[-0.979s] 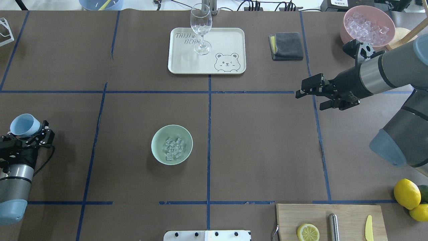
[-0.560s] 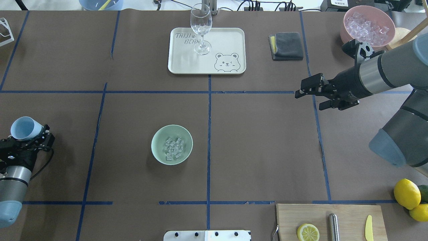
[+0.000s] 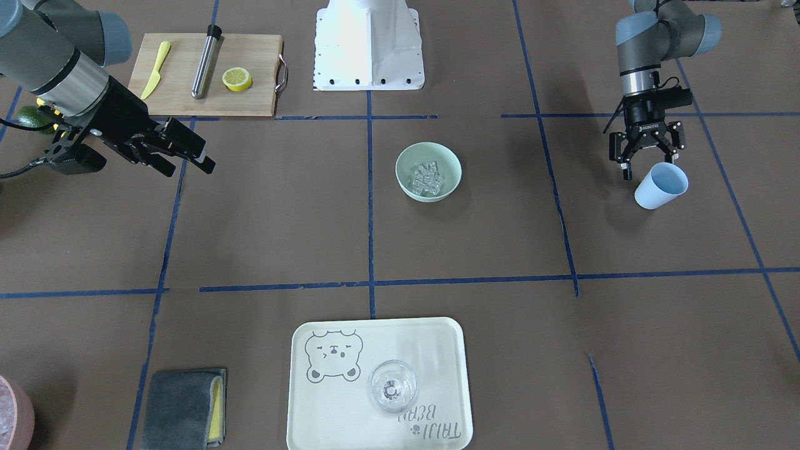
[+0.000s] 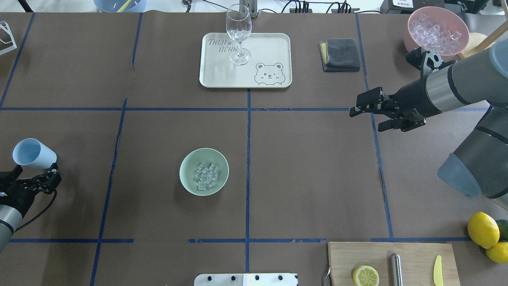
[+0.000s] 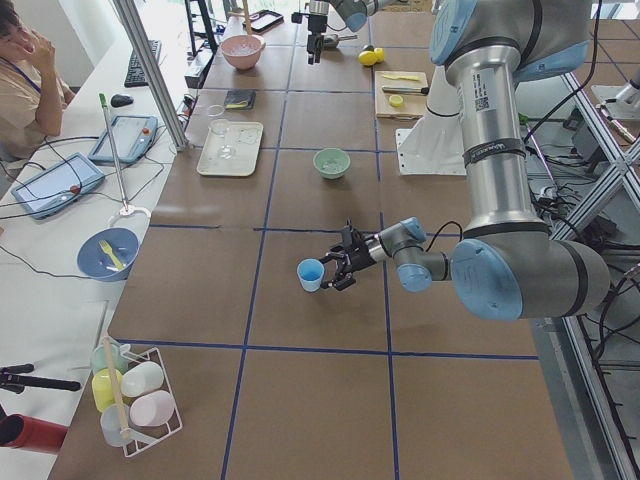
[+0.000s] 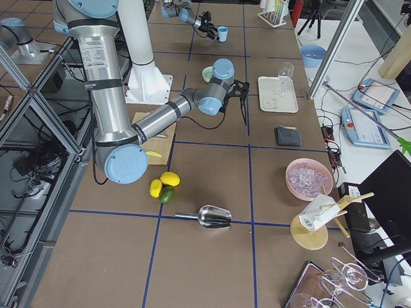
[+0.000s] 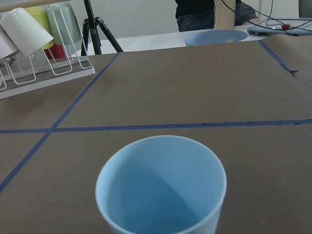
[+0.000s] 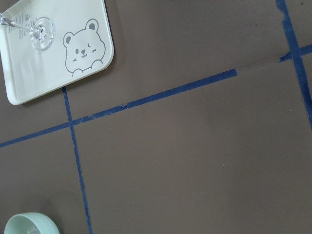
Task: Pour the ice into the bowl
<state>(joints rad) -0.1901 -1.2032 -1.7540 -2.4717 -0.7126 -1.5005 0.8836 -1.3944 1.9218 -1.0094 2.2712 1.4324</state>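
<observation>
The mint-green bowl (image 4: 186, 167) stands left of the table's middle with a small heap of clear ice (image 4: 205, 176) inside; both also show in the front view, bowl (image 3: 406, 164) and ice (image 3: 427, 177). An empty blue cup (image 4: 33, 154) stands on the table at the far left. My left gripper (image 4: 35, 174) is open just in front of the cup (image 3: 661, 185) and apart from it. My right gripper (image 4: 367, 119) is open and empty, hovering at the right, far from the bowl.
A pink container (image 4: 436, 29) of ice sits at the back right. A wine glass (image 4: 238, 33) stands on a bear tray (image 4: 274, 47) at the back middle, a grey cloth (image 4: 339, 54) to its right. A cutting board (image 4: 391, 258) and lemons (image 4: 482, 229) are at front right.
My left gripper has drawn back from the blue cup toward the robot; the cup stays standing on the table. The right arm has barely moved.
</observation>
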